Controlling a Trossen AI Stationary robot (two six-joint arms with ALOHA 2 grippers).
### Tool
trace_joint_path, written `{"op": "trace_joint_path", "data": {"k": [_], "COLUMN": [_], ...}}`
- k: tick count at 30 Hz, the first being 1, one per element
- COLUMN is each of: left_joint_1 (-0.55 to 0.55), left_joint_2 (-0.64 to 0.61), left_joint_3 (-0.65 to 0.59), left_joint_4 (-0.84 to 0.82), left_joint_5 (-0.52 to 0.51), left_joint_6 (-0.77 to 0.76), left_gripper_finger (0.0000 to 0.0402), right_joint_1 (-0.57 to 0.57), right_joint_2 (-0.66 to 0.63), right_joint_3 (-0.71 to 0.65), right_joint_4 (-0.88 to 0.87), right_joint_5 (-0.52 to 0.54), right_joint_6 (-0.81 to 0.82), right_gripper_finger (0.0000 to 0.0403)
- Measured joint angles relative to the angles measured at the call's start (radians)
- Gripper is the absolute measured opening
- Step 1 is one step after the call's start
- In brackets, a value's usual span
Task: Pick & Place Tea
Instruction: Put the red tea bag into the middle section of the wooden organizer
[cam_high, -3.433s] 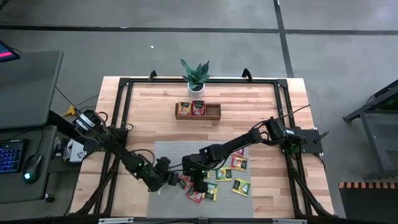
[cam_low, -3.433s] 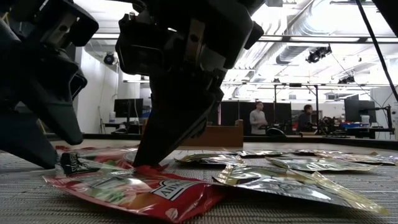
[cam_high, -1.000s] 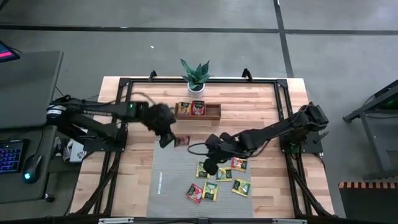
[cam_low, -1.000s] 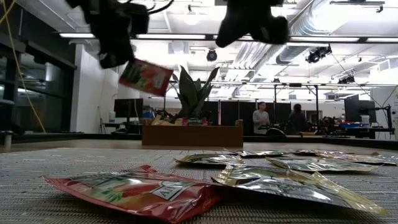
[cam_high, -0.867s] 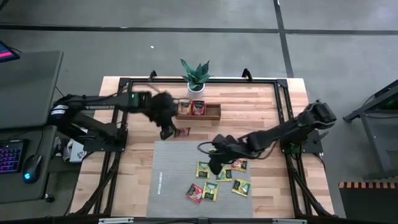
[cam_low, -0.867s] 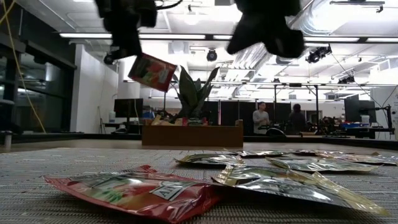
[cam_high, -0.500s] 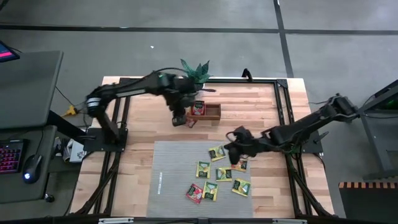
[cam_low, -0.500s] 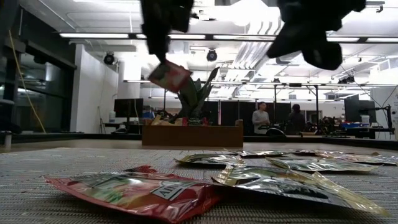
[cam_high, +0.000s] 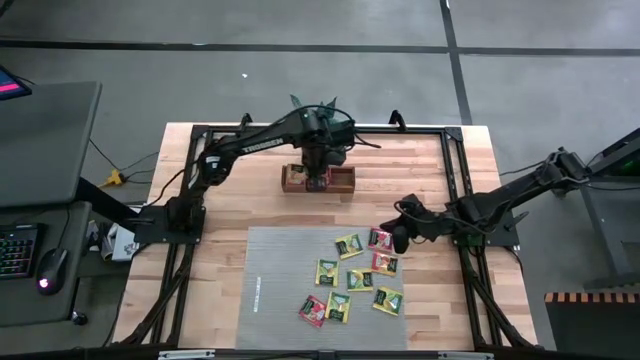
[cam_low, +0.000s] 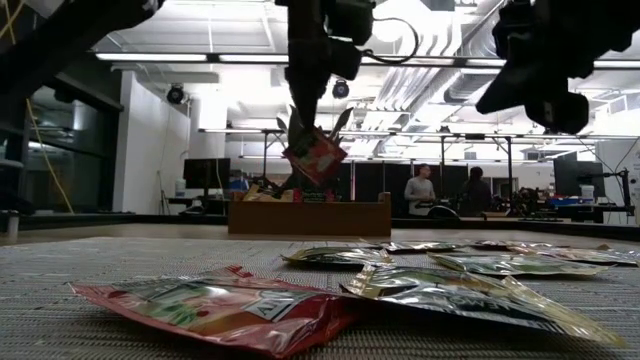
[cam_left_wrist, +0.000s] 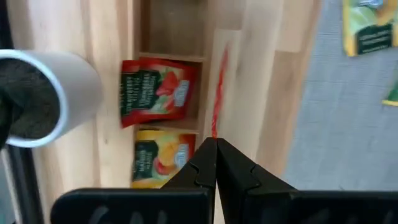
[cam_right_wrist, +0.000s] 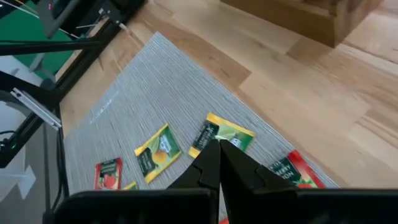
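**Third sachet over the tray, most of the tea left on the mat**

The left gripper (cam_high: 316, 178) hung above the wooden tray (cam_high: 343, 180) near the far edge of the tabletop (cam_high: 420, 165), its fingers (cam_left_wrist: 214, 163) pinched together on a red sachet (cam_low: 313, 156). From the low view that sachet dangled tilted, above the tray and not yet inside it. The left wrist view showed it edge-on as a thin red line over the tray's front wall, by the compartment with the red sachet in it.

Inside the tray, two sachets already lay flat: a red one (cam_left_wrist: 157, 91) in the middle compartment and a yellow one (cam_left_wrist: 162, 155) in the end compartment beside it. The third compartment looked bare in the high view. A small potted plant (cam_high: 318, 112) stood just behind the tray.

On the grey ribbed mat (cam_high: 280, 280), about eight sachets (cam_high: 349, 246) of red, yellow and green remained, clustered on its right half. The right gripper (cam_high: 400, 238) hovered over the mat's right edge near them, fingers shut and holding nothing.

By this reckoning the job was at an early stage: two placed, one about to be dropped, the bulk yet to be carried.
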Motion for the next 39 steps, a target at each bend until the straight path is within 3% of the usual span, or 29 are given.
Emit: {"op": "trace_joint_path", "data": {"k": [4,11,22,39], "left_joint_1": [0.0,0.0,0.0,0.0], "left_joint_2": [0.019,0.071,0.074,0.074], "left_joint_3": [0.003,0.002,-0.018,-0.018], "left_joint_4": [-0.003,-0.002,-0.003,-0.002], "left_joint_5": [-0.117,-0.225,-0.278,-0.27], "left_joint_6": [0.008,0.043,0.081,0.084], "left_gripper_finger": [0.0,0.0,0.0,0.0], "right_joint_1": [0.0,0.0,0.0,0.0], "right_joint_2": [-0.014,-0.014,-0.014,-0.013], "right_joint_3": [-0.015,-0.015,-0.015,-0.015], "right_joint_4": [-0.004,-0.007,-0.008,-0.008], "right_joint_5": [-0.015,-0.046,-0.061,-0.06], "right_joint_6": [-0.015,-0.049,-0.063,-0.098], "right_gripper_finger": [0.0,0.0,0.0,0.0]}}
